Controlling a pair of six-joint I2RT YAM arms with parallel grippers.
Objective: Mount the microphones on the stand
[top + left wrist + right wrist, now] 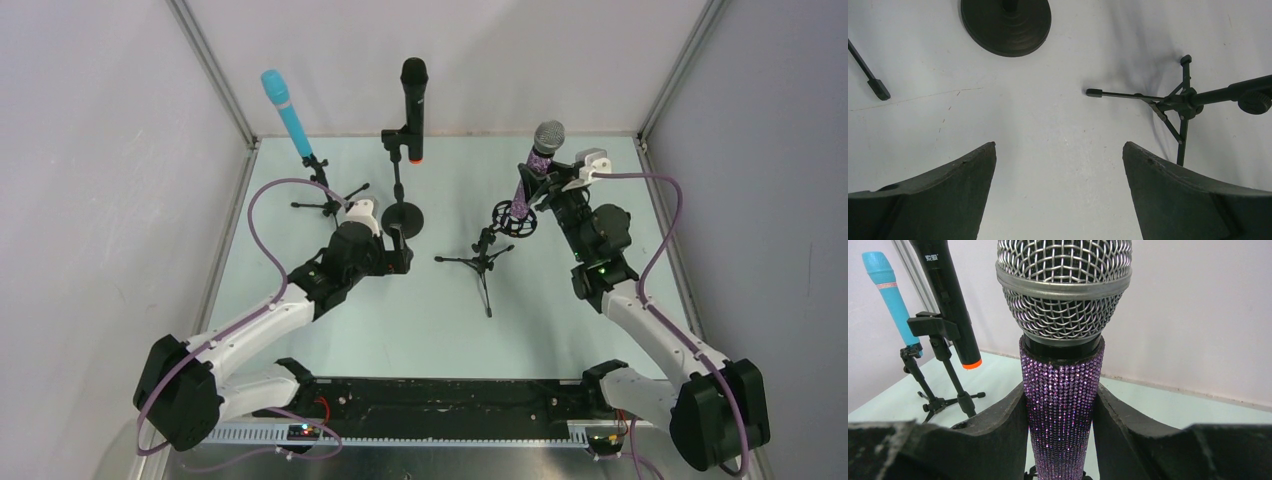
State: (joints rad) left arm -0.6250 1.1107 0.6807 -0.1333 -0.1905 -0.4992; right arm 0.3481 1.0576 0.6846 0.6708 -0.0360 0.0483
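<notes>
Purple microphone [541,150], mesh head uppermost and tilted slightly, pinched around its glitter handle by the right gripper [1060,425]. Its lower end meets the ring mount [513,220] of the right-hand tripod stand [484,262]; how deep it sits in the ring cannot be told from these views. To the left, the black microphone [414,105], orange end down, is clipped on the round-base stand [401,217]. Further left, the turquoise microphone [288,112] sits on a small tripod [325,195]. The left gripper [1059,155] hangs over bare table [420,320] near the round base, its fingers spread wide and holding nothing.

Judged step: seating the last microphone, two of three apparently mounted. To do it well, keep the handle in line with the ring's axis and press down along that axis, not sideways. The tripod looks light and could tip or slide under a skewed push. The free left gripper could brace a tripod leg. Let go only once the ring carries the handle without sagging
</notes>
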